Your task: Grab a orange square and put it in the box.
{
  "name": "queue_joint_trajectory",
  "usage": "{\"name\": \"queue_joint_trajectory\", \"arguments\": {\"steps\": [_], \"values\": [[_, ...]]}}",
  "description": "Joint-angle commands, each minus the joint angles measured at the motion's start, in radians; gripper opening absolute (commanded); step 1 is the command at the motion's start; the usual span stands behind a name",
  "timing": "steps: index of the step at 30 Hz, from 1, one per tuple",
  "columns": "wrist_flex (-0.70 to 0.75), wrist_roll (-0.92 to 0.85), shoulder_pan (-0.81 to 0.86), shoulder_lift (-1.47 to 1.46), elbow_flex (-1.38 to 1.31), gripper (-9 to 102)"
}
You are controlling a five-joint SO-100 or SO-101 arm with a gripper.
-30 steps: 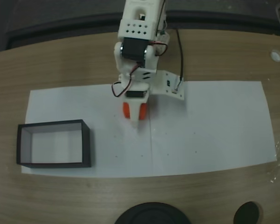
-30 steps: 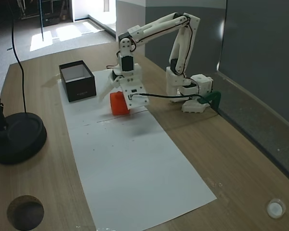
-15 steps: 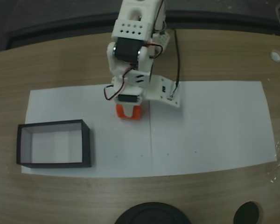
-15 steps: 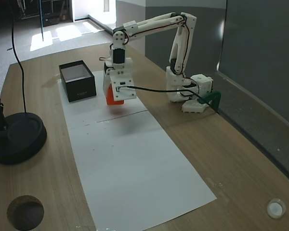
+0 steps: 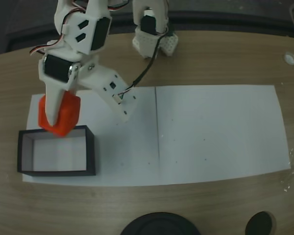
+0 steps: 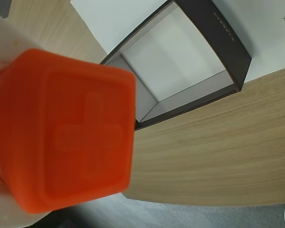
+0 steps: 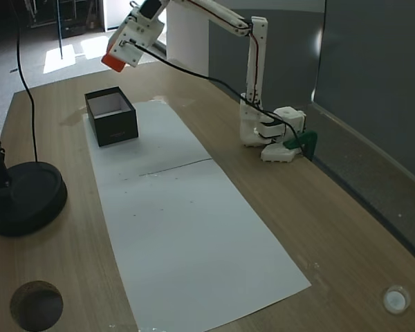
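Wood-grain tabletop [image 5: 225, 58] carries a long white paper sheet [image 5: 215, 132], with a dark grey wall behind and a sunlit floor beyond the far edge in a fixed view. A round black lamp base [image 7: 21, 197] sits at one side of the tabletop, and a dark round hole [image 7: 36, 304] lies near its corner. The box [image 5: 56, 151] rests on the sheet's end, open side up, its long axis running along the sheet's long edge. The white arm's jaws [image 5: 56, 117] are closed on the orange square [image 5: 60, 113], holding it in the air above the box's rim, tilted. In the wrist view the orange square [image 6: 66, 128] shows a face with a raised cross toward the camera, the box [image 6: 180, 61] below it.
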Motion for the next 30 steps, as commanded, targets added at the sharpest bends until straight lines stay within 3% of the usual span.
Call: {"name": "queue_joint_trajectory", "arguments": {"steps": [1, 30], "values": [[-0.012, -0.005, 0.044, -0.04, -0.107, 9], [-0.02, -0.043, 0.1, -0.541, -0.347, 10]]}}
